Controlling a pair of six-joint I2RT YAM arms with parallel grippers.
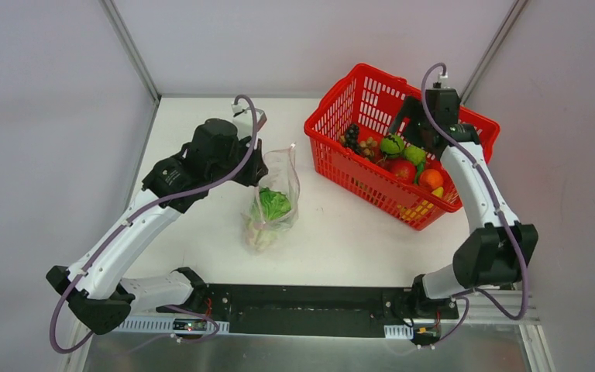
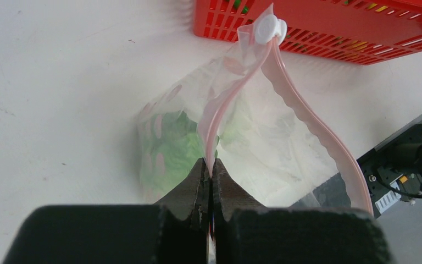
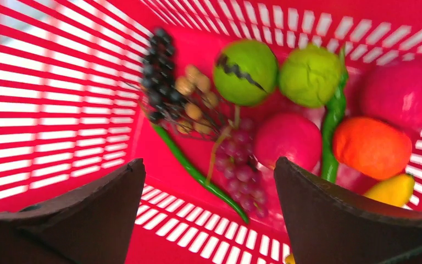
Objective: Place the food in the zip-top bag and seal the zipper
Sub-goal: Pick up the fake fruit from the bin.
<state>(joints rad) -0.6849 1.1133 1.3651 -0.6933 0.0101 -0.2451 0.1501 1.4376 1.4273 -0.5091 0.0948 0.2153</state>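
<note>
The clear zip-top bag (image 1: 273,203) lies on the table with green lettuce (image 1: 273,204) inside. My left gripper (image 2: 212,169) is shut on the pink zipper strip (image 2: 222,104) at the bag's mouth, holding the mouth open; the white slider (image 2: 267,27) sits at the strip's far end. My right gripper (image 3: 209,181) is open and empty, hovering over the red basket (image 1: 333,105). Below it lie dark grapes (image 3: 159,71), purple grapes (image 3: 240,165), two green fruits (image 3: 245,70), a red fruit (image 3: 288,140), an orange fruit (image 3: 371,147) and a yellow piece (image 3: 393,190).
The red mesh basket's walls surround my right gripper (image 1: 412,124). A long green bean (image 3: 198,170) lies on the basket floor. Grey enclosure walls stand on both sides and at the back. The black arm rail (image 1: 310,308) runs along the near edge.
</note>
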